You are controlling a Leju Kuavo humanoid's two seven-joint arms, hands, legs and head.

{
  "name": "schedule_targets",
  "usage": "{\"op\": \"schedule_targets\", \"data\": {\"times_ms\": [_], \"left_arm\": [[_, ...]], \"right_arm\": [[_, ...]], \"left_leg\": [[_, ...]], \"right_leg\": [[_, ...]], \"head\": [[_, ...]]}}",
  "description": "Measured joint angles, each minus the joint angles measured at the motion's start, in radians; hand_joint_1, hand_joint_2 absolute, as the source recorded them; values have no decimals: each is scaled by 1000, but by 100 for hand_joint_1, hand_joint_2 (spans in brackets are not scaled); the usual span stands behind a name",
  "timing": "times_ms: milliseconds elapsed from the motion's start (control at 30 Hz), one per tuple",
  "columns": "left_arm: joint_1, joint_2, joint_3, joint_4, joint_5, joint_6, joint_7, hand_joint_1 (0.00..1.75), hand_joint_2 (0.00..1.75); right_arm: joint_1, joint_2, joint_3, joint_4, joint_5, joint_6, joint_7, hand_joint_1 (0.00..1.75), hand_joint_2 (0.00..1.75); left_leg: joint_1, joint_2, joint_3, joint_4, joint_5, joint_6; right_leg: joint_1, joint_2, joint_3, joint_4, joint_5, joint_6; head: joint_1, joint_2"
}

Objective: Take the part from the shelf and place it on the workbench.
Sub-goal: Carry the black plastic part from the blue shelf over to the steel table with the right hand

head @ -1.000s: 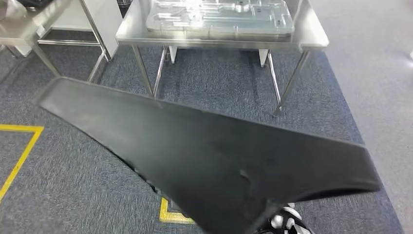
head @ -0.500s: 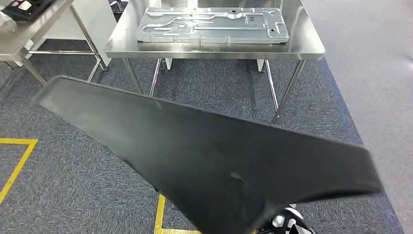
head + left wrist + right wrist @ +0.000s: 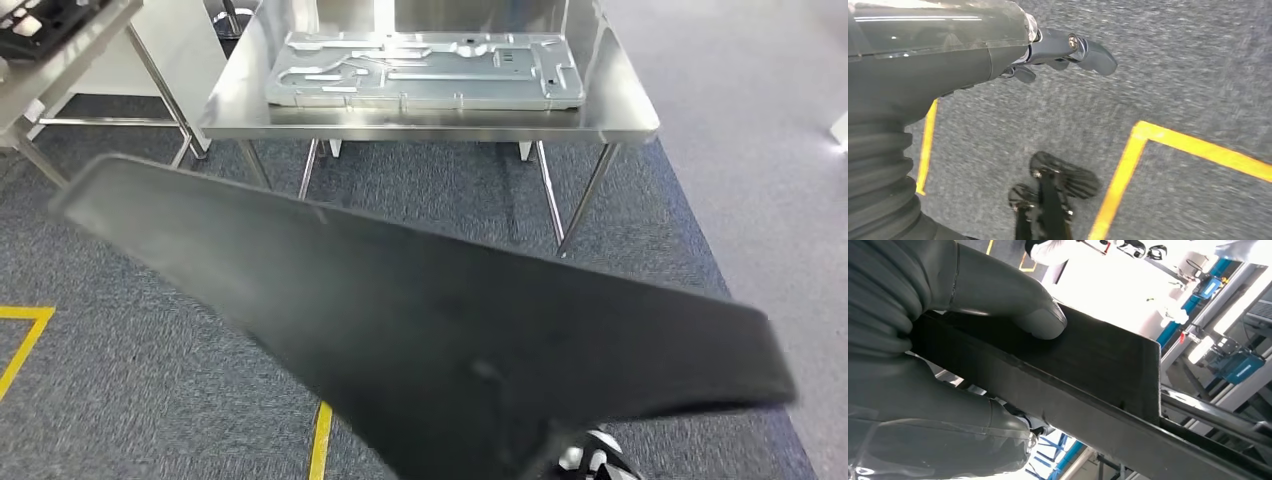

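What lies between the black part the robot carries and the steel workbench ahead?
In the head view, only bare grey carpet lies between the black part and the workbench. A grey metal panel already lies on the bench.

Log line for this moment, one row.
phase: carrying | right hand: grips black part | left hand: holds nothing | workbench: ahead, metal panel on it
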Motion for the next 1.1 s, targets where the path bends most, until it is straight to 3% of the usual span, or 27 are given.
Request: {"op": "schedule_targets", "data": {"times_ms": [67,133,167,200,267,333,500,567,633,667,700,733,800,867,933,1000,1033,1100], "left_arm": [[-3,-2,0,0,0,0,-1,0,175],[-3,-3,0,0,1,0,-1,0,175],[-2,-4,0,0,1,0,-1,0,175],[-1,-5,0,0,1,0,-1,0,175],[1,-8,0,0,2,0,-2,0,175],[0,-10,0,0,2,0,-4,0,175],[-1,-11,0,0,3,0,-5,0,175],[-3,-12,0,0,3,-1,-5,0,175],[-2,-12,0,0,3,-1,-5,0,175],[1,-12,0,0,3,-1,-5,0,175],[3,-12,0,0,3,-1,-5,0,175],[4,-12,0,0,2,-1,-5,0,175],[5,-11,0,0,1,-1,-5,0,175],[5,-10,0,0,1,-2,-5,0,175],[6,-9,0,0,0,-2,-5,0,175],[9,-8,0,0,0,-2,-6,0,175],[8,-8,0,0,-1,-2,-6,0,175],[3,-8,0,0,-2,-2,-7,0,175]], "right_arm": [[1,0,0,-2,0,-2,-1,169,175],[5,-1,-1,-4,1,-4,-2,169,175],[8,-2,-1,-4,2,-6,-3,169,175],[10,-3,-1,-4,2,-7,-4,169,175],[13,-4,-1,-4,4,-8,-8,169,175],[14,-6,-1,-4,4,-9,-14,169,175],[21,-7,-4,-6,5,-10,-20,169,175],[22,-7,-5,-7,5,-9,-21,169,175],[24,-7,-5,-7,5,-7,-21,169,175],[27,-7,-5,-7,5,-6,-21,169,175],[28,-7,-5,-7,5,-6,-21,169,175],[30,-7,-6,-7,5,-6,-21,169,175],[31,-7,-7,-7,5,-4,-22,169,175],[32,-8,-8,-7,5,-2,-22,169,175],[34,-8,-9,-8,5,-1,-22,169,175],[35,-9,-12,-11,4,0,-23,169,175],[34,-9,-14,-13,4,0,-23,169,175],[36,-9,-16,-15,4,1,-23,169,175]], "left_leg": [[3,1,16,-6,-3,2],[4,0,23,-6,-11,0],[5,0,27,-6,-16,-2],[6,0,33,-5,-22,-4],[10,-1,50,-6,-35,-13],[11,-1,63,-7,-48,-24],[11,1,72,25,-63,-57],[14,2,26,112,-98,-62],[14,2,-55,233,-144,-62],[14,2,-87,268,-153,-61],[14,2,-102,268,-140,-59],[13,2,-101,236,-109,-57],[8,2,-66,113,-22,-46],[-3,3,-46,45,-30,-30],[-8,2,-40,37,-58,-14],[-2,1,-13,21,-22,-2],[1,1,0,19,-14,2],[1,2,14,18,-18,6]], "right_leg": [[-6,-3,-45,86,-52,11],[-16,-4,-118,188,-94,21],[-20,-6,-142,209,-92,26],[-24,-7,-150,196,-69,29],[-28,-11,-121,84,23,32],[-24,-15,-89,-19,64,26],[-21,-14,-59,-53,66,-13],[-21,-15,-44,-56,59,-23],[-18,-14,-35,-56,48,-28],[-16,-13,-30,-56,43,-30],[-13,-12,-23,-56,36,-30],[-11,-11,-14,-56,30,-30],[-7,-11,9,-57,14,-27],[-6,-10,22,-59,0,-18],[-6,-10,31,-50,-5,-4],[-6,-11,39,-20,-14,8],[-7,-10,30,10,-26,14],[-10,-11,-28,106,-67,23]], "head": [[3,0],[4,0],[4,0],[4,0],[4,0],[5,0],[3,0],[1,0],[0,0],[0,0],[0,0],[0,0],[0,0],[0,0],[-1,0],[-1,0],[0,0],[2,0]]}}
